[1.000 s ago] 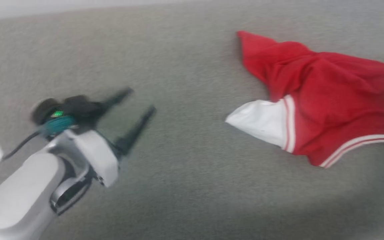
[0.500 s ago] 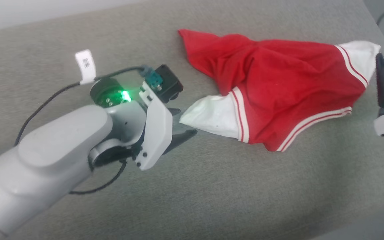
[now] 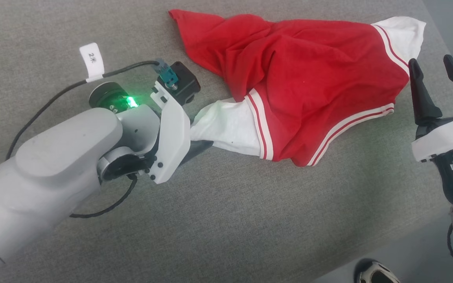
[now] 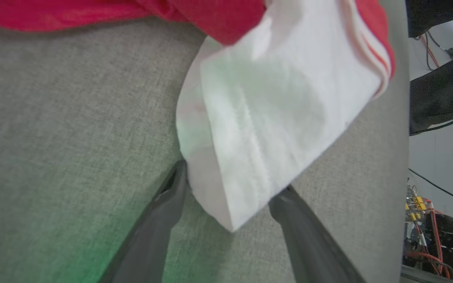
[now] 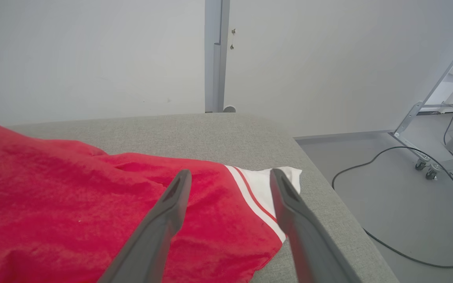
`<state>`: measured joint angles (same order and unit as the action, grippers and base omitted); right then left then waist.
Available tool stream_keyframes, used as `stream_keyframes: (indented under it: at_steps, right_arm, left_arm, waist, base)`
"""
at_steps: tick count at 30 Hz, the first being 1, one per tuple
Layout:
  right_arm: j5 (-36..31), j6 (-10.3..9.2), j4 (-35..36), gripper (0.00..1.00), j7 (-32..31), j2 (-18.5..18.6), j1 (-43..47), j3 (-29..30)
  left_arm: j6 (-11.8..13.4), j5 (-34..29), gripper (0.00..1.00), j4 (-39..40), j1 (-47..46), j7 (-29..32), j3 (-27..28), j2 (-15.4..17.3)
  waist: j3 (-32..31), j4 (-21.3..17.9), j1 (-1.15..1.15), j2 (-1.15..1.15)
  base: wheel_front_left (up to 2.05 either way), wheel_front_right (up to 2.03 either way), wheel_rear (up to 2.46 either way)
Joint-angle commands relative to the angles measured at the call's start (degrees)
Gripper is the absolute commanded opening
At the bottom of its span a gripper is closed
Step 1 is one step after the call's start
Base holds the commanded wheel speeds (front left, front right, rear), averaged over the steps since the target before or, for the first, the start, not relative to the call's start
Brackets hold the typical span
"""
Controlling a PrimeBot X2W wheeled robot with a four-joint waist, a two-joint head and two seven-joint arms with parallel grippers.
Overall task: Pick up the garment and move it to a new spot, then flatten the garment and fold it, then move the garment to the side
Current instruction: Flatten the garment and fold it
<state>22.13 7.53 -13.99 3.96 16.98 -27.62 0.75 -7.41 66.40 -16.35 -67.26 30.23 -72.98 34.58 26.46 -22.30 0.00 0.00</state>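
Garment [image 3: 309,78] white sleeve [image 4: 273,118] between wide-spread left tool [image 4: 232,179] jaws; right tool [image 3: 431,61] wide, just beside

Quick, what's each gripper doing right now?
Left gripper: open, fingers astride a white sleeve of the garment, not gripping it yet.
Right gripper: open, holding nothing.

The garment [image 3: 301,82] lies crumpled near the far right corner of the grey surface [image 3: 250,220], one white sleeve pointing left. The left gripper [image 3: 199,135] meets that sleeve's end, one dark finger showing beneath the cloth. The right gripper [image 3: 433,74] stands spread at the right edge, just beside the other sleeve.
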Motion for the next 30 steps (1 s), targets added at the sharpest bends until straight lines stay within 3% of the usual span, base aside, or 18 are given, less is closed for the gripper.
stream_keyframes:
  at_steps: [1,3,14,19,20,24,30]
  right_arm:
    - [-0.4,-0.08,0.6,1.0,-0.3,-0.3,0.3,0.4]
    - [-0.7,-0.08,1.2,1.0,-0.6,-0.7,0.3,0.5]
    - [-2.1,-0.08,2.8,1.0,-2.2,-0.7,0.1,0.9]
    - [-2.5,-0.08,3.6,1.0,-3.2,0.2,1.8,1.3]
    - [-2.6,-0.08,4.2,1.0,-3.8,0.7,2.3,1.6]
    - [-2.7,-0.08,5.4,1.0,-4.7,1.4,3.3,2.0]
    - [-2.9,-0.08,6.7,1.0,-6.5,2.5,4.1,1.3]
  left_arm:
    - [-0.1,0.5,0.36,-0.3,0.8,0.2,-0.7,0.1]
    - [-0.1,2.0,0.0,-0.1,0.5,-0.2,-0.7,-0.1]
    - [-0.1,6.0,0.0,2.0,-1.8,-3.7,-0.4,0.0]
    - [-0.1,8.5,0.0,2.9,-1.4,-6.6,-0.4,4.9]
    - [-0.1,10.3,0.0,3.1,-0.2,-8.1,-0.3,7.6]
    - [-0.1,12.9,0.0,2.8,2.6,-10.6,-0.3,13.0]
    - [-0.1,16.0,0.0,0.7,6.4,-11.7,-0.4,17.9]
  waist:
    - [0.4,0.0,0.0,0.0]
    - [0.5,0.2,0.0,0.0]
    - [-0.9,3.5,0.0,0.0]
    - [-3.0,6.6,0.0,0.0]
    - [-3.8,8.2,0.0,0.0]
    - [-5.5,11.8,0.0,0.0]
    - [-7.4,15.7,0.0,0.0]
  base:
    - [0.0,0.0,0.0]
    - [0.0,0.0,0.0]
    - [0.0,0.0,0.0]
    - [0.0,0.0,0.0]
    - [0.0,0.0,0.0]
    - [0.0,0.0,0.0]
    - [0.0,0.0,0.0]
